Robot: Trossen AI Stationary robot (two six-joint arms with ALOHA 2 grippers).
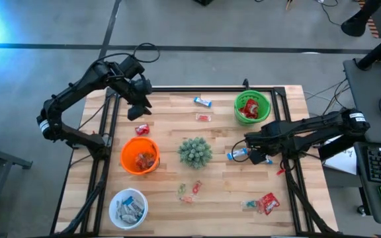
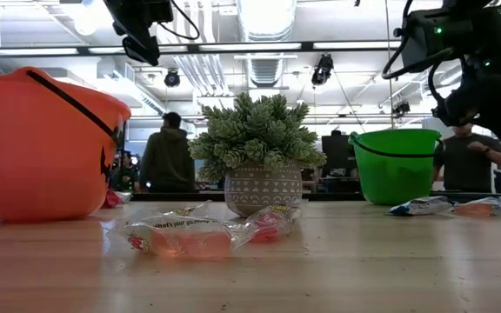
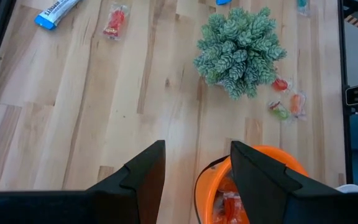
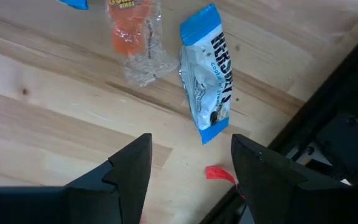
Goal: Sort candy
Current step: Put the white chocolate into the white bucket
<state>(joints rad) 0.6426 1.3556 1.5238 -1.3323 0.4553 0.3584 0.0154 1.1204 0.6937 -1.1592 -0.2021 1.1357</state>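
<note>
Holding red candy (image 1: 249, 110), green bowl (image 1: 264, 100), orange bowl (image 1: 128, 151) likewise, white bowl (image 1: 116, 201) perhaps bars, both grippers released.

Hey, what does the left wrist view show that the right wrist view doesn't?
Only the left wrist view shows the plant, the orange bowl with red candy inside, a red packet and small green and orange sweets, with the left gripper open above the bowl's edge. Only the right wrist view shows an orange-filled clear wrapper and a red scrap, with the right gripper open over them. Both share the wooden table and candy lying loose on it.
</note>
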